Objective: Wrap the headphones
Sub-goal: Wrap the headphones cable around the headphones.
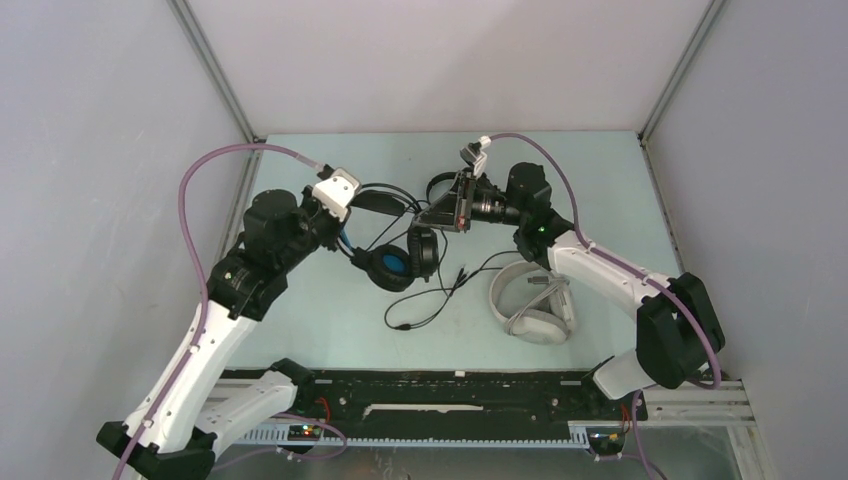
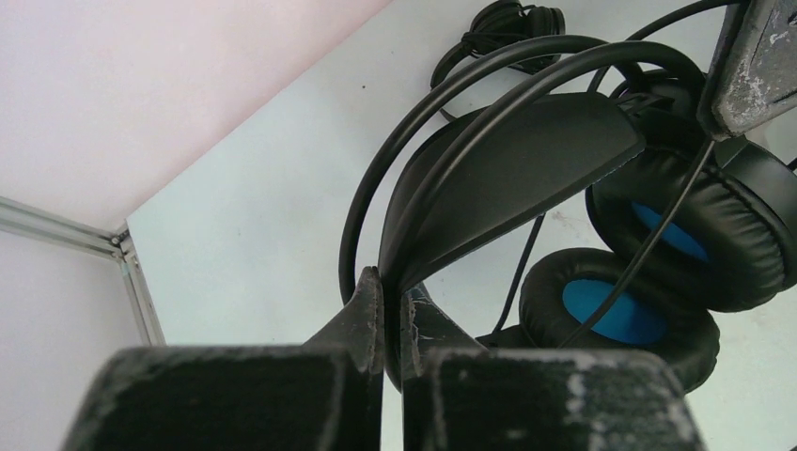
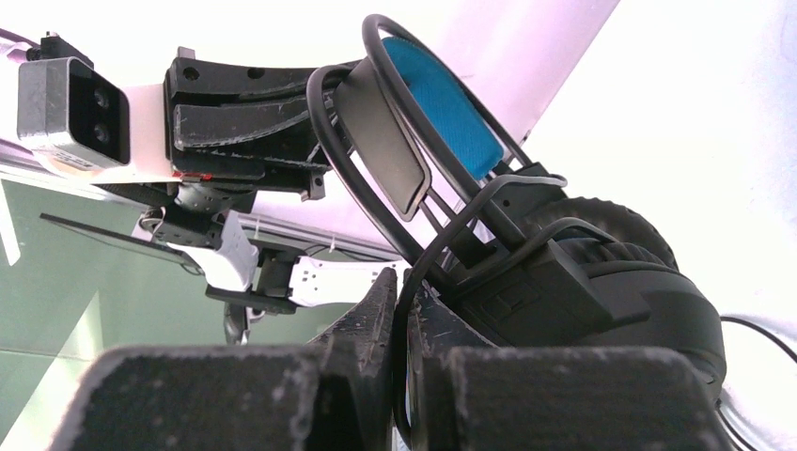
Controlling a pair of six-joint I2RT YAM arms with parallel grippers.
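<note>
- Headband (image 2: pixel 507 169) of the blue-lined headset (image 2: pixel 554 291) sat clenched in the left tool (image 2: pixel 385 287).
- Right tool (image 3: pixel 402 291) pinched its cable (image 3: pixel 425 258).
- White headset (image 1: pixel 545 325) lay on the surface (image 1: pixel 300 320).

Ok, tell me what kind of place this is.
Likely a lab robot test cell: plain white panels in a metal frame, a pale table, two robot arms bolted along its near edge.

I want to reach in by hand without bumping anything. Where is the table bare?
Bare: the far strip of table along the back wall; the far right corner beyond the right arm; the near left patch between left arm and cable. Crowded: the middle, where left gripper and right gripper hold the blue-lined headset, and the white headset beside it.
</note>
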